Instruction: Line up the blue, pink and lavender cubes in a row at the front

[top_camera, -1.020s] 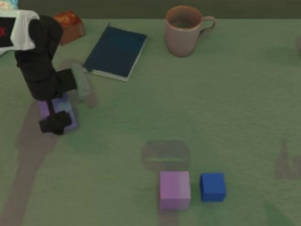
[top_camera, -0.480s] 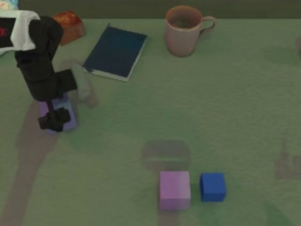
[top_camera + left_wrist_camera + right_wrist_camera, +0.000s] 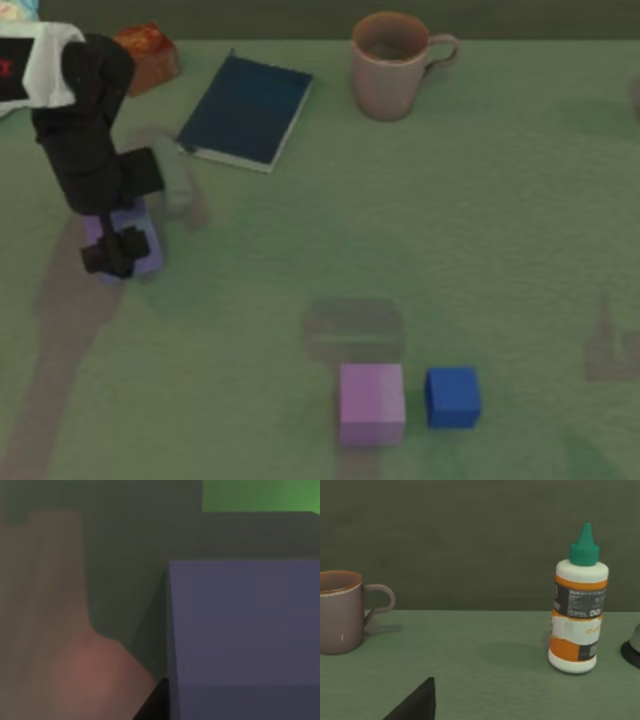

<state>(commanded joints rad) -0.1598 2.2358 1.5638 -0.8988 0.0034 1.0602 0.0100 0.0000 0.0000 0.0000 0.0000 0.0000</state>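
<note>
On the green surface (image 3: pixel 480 230) the left arm's jaws (image 3: pixel 118 250) sit directly over the lavender cube (image 3: pixel 148 255), the largest, which fills the left wrist view; whether they have closed on it I cannot tell. A good grip wants them square across opposite faces, low and centred. The pink cube (image 3: pixel 372 403) and smaller blue cube (image 3: pixel 452 397) lie well apart from the jaws, at the front; the right arm is out of view.

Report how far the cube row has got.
Done: the pink cube and blue cube sit side by side, slightly apart, at the front edge. In hand: the left gripper is down over the lavender cube at the table's left. Left: carry that cube to the front and set it in line.
</note>
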